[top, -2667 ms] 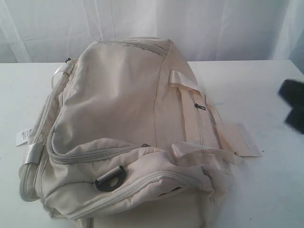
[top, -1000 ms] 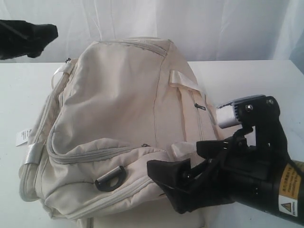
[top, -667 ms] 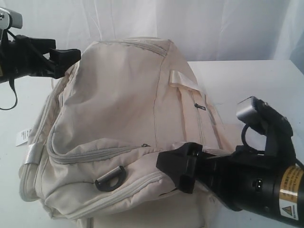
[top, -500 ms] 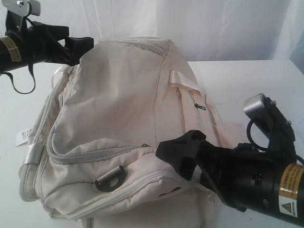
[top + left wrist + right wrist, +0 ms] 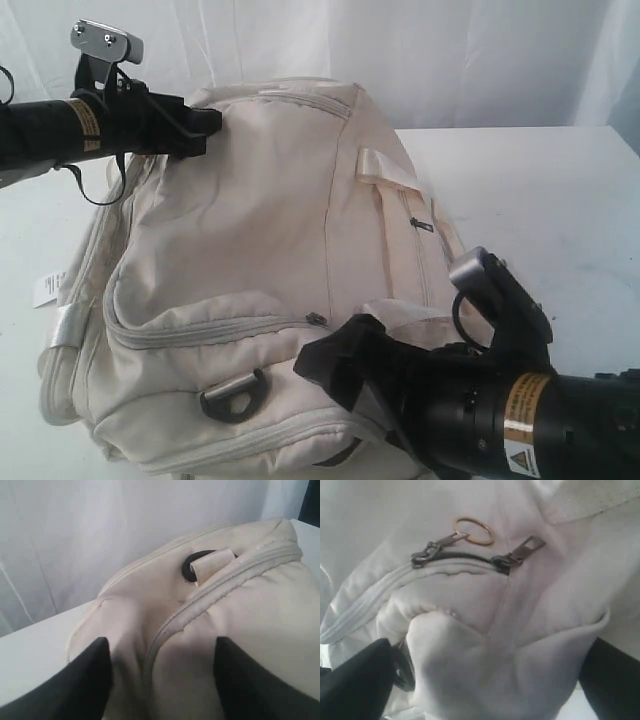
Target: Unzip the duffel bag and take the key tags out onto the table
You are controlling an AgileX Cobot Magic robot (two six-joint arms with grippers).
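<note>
The duffel bag (image 5: 250,220) is matt cream cloth, soft and creased, bunched into rounded folds between the fingers of the right gripper (image 5: 485,680). Just beyond that fold lie two dull, dark metal zipper pulls (image 5: 517,555), one touching a thin, shiny brass-coloured ring (image 5: 473,531); the zipper tape is finely ribbed. Ahead of the left gripper (image 5: 160,652), a flat woven webbing tab (image 5: 212,562) loops through a matt black D-ring (image 5: 189,570). The gripper fingers (image 5: 85,680) look like matt black plastic. Beside the right gripper, the table (image 5: 560,200) is smooth, matt white.
</note>
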